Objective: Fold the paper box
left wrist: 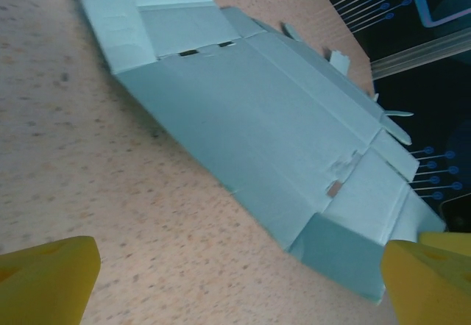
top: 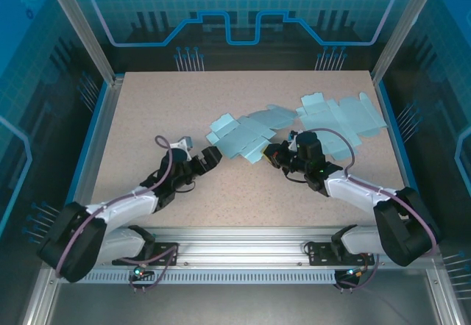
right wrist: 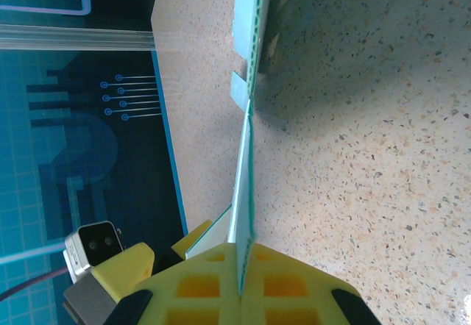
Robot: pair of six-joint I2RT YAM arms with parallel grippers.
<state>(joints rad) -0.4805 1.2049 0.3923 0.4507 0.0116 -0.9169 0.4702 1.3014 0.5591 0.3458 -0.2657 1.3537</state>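
The left gripper moves with its two yellow fingers wide apart and nothing between them, low over the table and just beside the left side of the paper box. The paper box is not yet a box. It lies as a pale blue cut sheet in the middle of the table, with its flaps spread out. In the left wrist view a corner flap near the right finger stands a little up from the surface.

On the other side, the right gripper is closed tight on a thin edge of the sheet, which runs edge-on out from between the pads. This edge seems lifted, because a shadow lies under it. Farther right and back, a second sheet lies flat; I cannot tell if the two touch.

To do this step well, I think the right gripper should hold firm and raise its panel slowly along the crease. The left one should close on the raised flap alone, without pushing the sheet away. Thin paper bends in a wrong place when it is pulled fast, so both moves should be small and gentle
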